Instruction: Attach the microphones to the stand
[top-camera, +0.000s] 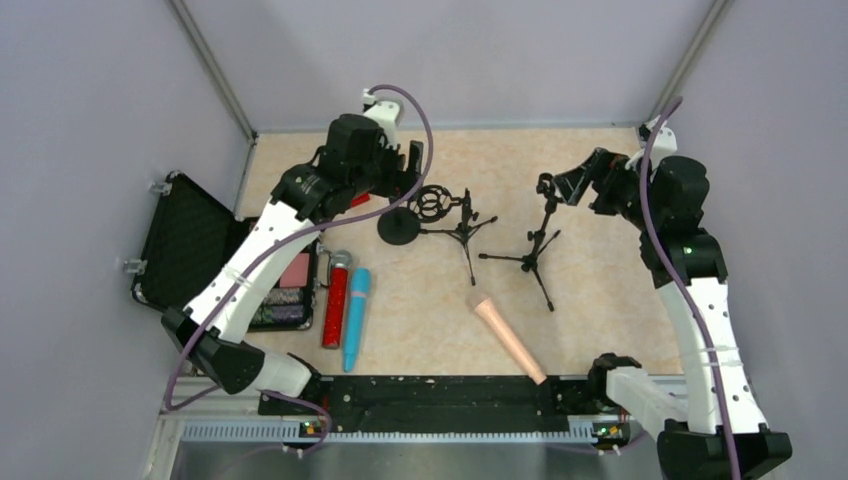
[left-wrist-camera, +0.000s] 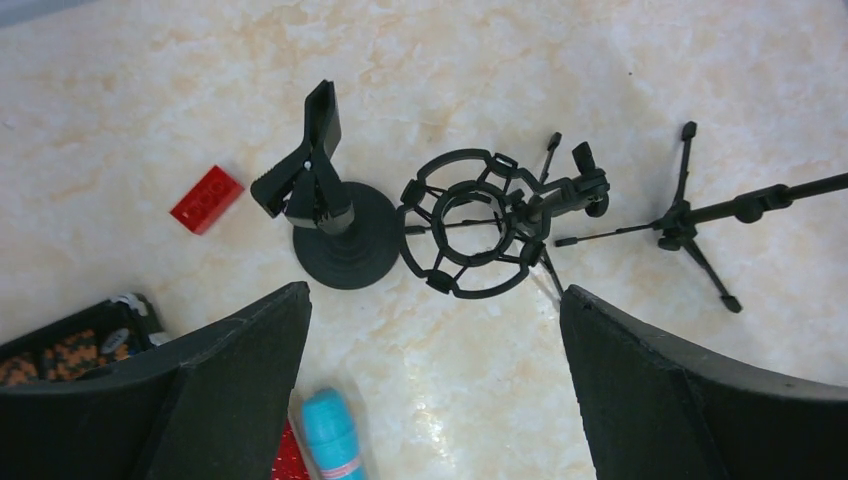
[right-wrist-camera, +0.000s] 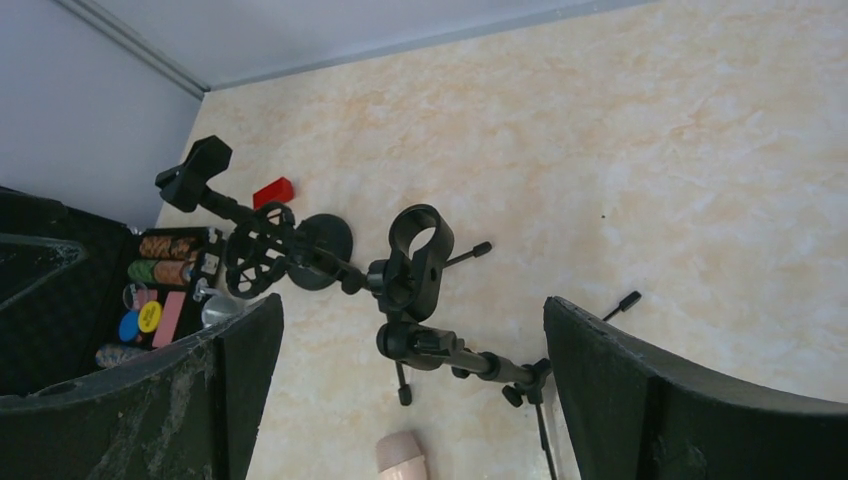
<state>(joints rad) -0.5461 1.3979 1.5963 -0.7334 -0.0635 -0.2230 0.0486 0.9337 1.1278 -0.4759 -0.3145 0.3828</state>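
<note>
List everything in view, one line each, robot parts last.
red mic: 1, glittery red with grey head, lying on the table by the case
blue mic: 1, cyan, lying beside the red mic
pink mic: 1, peach, lying alone, front centre
clamp stand: 1, black, round base, left of centre
shock-mount stand: 1, black, tripod, next to the clamp stand
ring-clip stand: 1, black, tripod, right of centre
block: 1, red, near the clamp stand
case: 1, black, open, left edge, small colourful items inside
table: 1, beige marble
left gripper: 1, black, open, empty, over the shock-mount stand
right gripper: 1, black, open, empty, over the ring-clip stand
</note>
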